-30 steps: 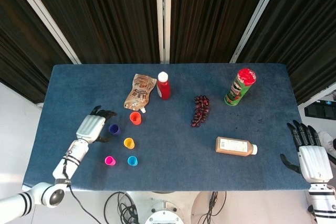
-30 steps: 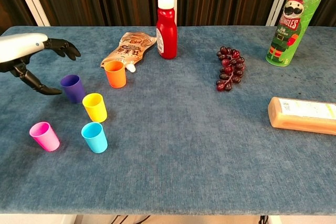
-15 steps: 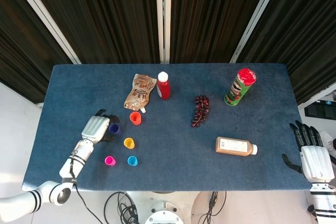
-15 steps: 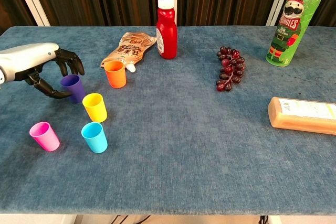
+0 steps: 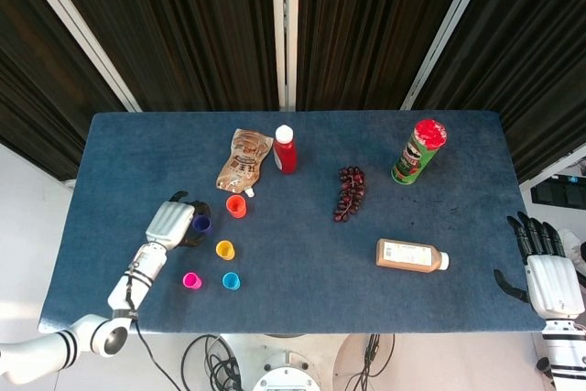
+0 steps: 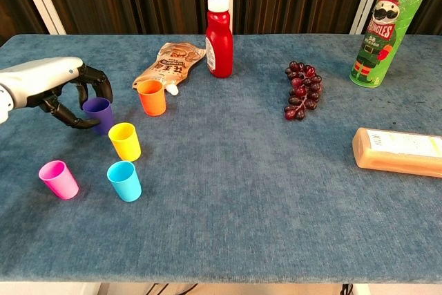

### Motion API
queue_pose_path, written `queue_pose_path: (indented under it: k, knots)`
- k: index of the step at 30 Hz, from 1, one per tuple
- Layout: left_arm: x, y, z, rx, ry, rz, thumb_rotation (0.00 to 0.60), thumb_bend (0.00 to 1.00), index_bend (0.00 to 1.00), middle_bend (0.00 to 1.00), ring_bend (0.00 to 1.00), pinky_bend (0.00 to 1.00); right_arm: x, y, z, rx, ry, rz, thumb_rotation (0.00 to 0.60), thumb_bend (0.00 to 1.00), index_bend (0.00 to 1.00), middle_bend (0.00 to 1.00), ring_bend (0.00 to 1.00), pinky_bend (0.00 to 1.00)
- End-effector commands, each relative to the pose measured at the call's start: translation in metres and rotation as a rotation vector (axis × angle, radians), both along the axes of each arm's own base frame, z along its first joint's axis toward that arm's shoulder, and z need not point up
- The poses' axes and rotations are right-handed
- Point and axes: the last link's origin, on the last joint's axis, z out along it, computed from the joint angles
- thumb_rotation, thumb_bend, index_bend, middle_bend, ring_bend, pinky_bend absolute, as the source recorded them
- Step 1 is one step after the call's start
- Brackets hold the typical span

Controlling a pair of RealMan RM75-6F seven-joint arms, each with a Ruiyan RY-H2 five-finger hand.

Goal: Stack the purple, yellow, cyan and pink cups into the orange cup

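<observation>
The left hand [image 6: 59, 91] reaches in low from the table's left edge, palm down, with its dark fingers [image 6: 103, 89] curled around the purple cup [image 6: 99, 115]; the thumb curves under the near side of the cup, so the hand appears to grip it, although actual contact is hard to confirm from either view. In the head view the hand wraps the cup's left side, leaving most of its opening visible. The purple cup stands upright on the blue table [image 6: 242, 205], just beside the yellow cup [image 6: 125, 141] and near the orange cup [image 6: 151, 97]. The cyan cup [image 6: 124, 180] and pink cup [image 6: 59, 179] stand closer to the front edge. The right hand [image 5: 548, 267] hangs off the table's right edge, fingers extended and apart, holding nothing; it is cut off by the frame and absent from the chest view.
</observation>
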Motion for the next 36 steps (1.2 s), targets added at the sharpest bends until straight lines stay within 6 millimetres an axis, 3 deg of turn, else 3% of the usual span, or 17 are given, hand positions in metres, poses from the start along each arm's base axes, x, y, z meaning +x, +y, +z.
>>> queue_pose_path:
  k: [1, 12, 20, 25, 36]
  knots:
    - [0.006, 0.001, 0.005, 0.019, -0.012, -0.016, 0.6, 0.31, 0.47, 0.49, 0.49, 0.16, 0.0, 0.0, 0.0, 0.0, -0.001, -0.001, 0.6, 0.21, 0.0, 0.0, 0.0, 0.0]
    - [0.051, 0.028, 0.03, 0.092, -0.062, -0.074, 0.6, 0.31, 0.47, 0.49, 0.49, 0.16, 0.0, 0.0, 0.0, 0.005, -0.004, 0.004, 0.6, 0.21, 0.0, 0.0, 0.0, 0.0]
    - [0.081, 0.036, 0.023, 0.054, -0.073, -0.09, 0.6, 0.31, 0.47, 0.49, 0.51, 0.16, 0.001, 0.0, 0.002, 0.001, -0.005, 0.008, 0.6, 0.21, 0.0, 0.0, 0.0, 0.0]
    - [0.088, 0.037, 0.015, 0.033, -0.096, -0.079, 0.6, 0.31, 0.47, 0.49, 0.51, 0.16, -0.001, -0.001, 0.001, 0.009, -0.01, 0.001, 0.6, 0.21, 0.0, 0.0, 0.0, 0.0]
    - [0.08, 0.041, -0.002, 0.014, -0.104, -0.041, 0.6, 0.31, 0.47, 0.49, 0.5, 0.16, -0.005, -0.002, 0.003, 0.008, -0.012, -0.011, 0.6, 0.21, 0.0, 0.0, 0.0, 0.0]
